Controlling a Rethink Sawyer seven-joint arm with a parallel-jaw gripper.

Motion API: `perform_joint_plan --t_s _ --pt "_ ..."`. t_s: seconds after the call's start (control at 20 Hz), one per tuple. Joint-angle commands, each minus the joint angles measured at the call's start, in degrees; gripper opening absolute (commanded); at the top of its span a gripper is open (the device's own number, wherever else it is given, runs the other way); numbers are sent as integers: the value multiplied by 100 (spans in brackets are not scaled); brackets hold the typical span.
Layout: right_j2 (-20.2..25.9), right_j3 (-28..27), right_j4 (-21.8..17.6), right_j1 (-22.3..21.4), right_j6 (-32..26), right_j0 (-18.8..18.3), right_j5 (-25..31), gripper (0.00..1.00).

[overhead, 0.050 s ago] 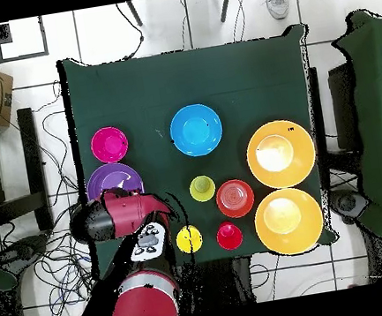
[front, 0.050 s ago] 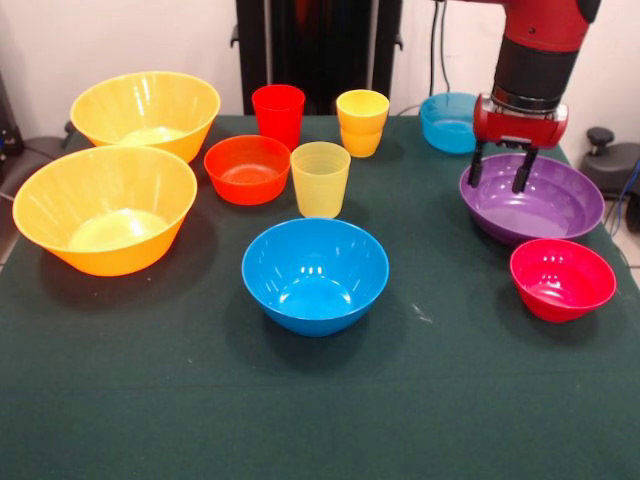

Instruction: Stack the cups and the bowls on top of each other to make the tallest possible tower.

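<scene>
Right now the gripper (front, 0.050 s ago: 498,170) hangs with its two dark fingers spread apart and nothing between them, its tips down over the far rim of the wide purple bowl (front, 0.050 s ago: 540,208). Looking straight down, the arm covers most of that bowl, only a purple crescent showing (overhead, 0.050 s ago: 109,180). Just beside it, toward the front edge, sits the small pink-red bowl (front, 0.050 s ago: 562,279), and behind the gripper a light-blue bowl (front, 0.050 s ago: 447,122) stands near the table's back edge. The medium blue bowl (front, 0.050 s ago: 315,275) rests alone in the middle of the green table (front, 0.050 s ago: 200,400), well apart from the gripper. Beyond it stand the pale yellow cup (front, 0.050 s ago: 320,179), the orange-red bowl (front, 0.050 s ago: 247,169), the red cup (front, 0.050 s ago: 278,115), and two orange-yellow cups (front, 0.050 s ago: 362,122) nested one in the other. Farthest from the gripper, the two large yellow-orange bowls (front, 0.050 s ago: 105,208) sit side by side, nearly touching. No tower is built.
</scene>
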Motion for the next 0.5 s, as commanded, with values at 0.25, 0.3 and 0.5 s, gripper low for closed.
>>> perform_joint_plan --t_s 0.25,0.3,0.5 --pt "241 -391 91 99 720 25 438 100" --pt "251 -380 78 101 703 1 431 100" --pt "267 -311 26 95 662 -49 390 100"
